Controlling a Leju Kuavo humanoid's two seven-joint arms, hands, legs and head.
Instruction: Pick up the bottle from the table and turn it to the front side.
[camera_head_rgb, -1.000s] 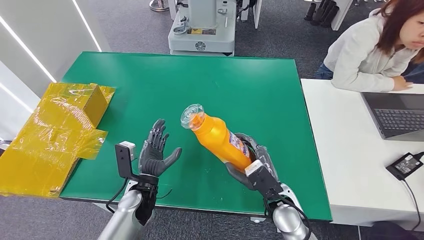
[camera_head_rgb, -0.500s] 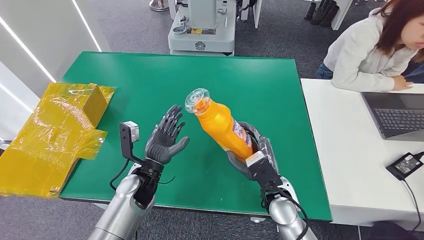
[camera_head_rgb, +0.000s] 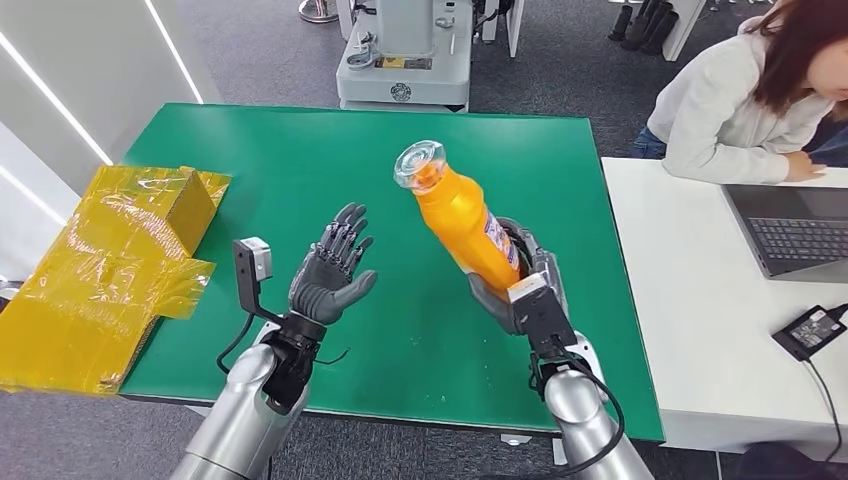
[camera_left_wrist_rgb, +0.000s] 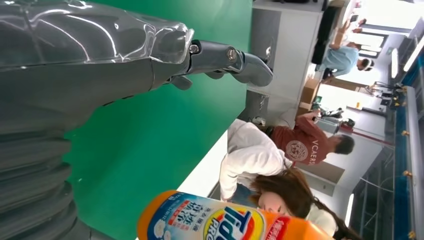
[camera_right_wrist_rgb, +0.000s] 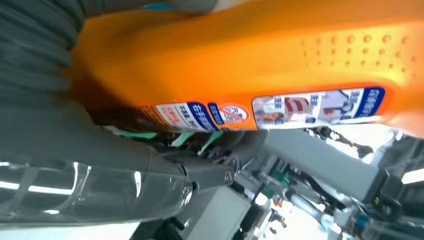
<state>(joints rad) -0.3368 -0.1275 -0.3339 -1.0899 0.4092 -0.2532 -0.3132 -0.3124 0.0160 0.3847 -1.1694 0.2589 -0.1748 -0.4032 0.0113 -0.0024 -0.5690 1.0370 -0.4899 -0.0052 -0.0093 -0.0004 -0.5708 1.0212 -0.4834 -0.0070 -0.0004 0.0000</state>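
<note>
Bottle (camera_head_rgb: 462, 219) sits gripped by its lower body in our right hand (camera_head_rgb: 520, 280), raised above the green table (camera_head_rgb: 250, 150) and tilted. Our left hand (camera_head_rgb: 330, 275), beside the bottle, is spread and empty.

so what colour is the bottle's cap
Clear, see-through cap on the orange bottle; best in the head view.

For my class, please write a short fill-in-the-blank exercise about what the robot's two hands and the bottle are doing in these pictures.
1. The orange bottle is held by the robot's ____ hand.
2. The left hand is open and holds ____.
3. The table under both hands is coloured ____.
4. The bottle's clear cap points away from the robot, and the bottle is lifted off the ____.

Missing words: right; nothing; green; table
</note>
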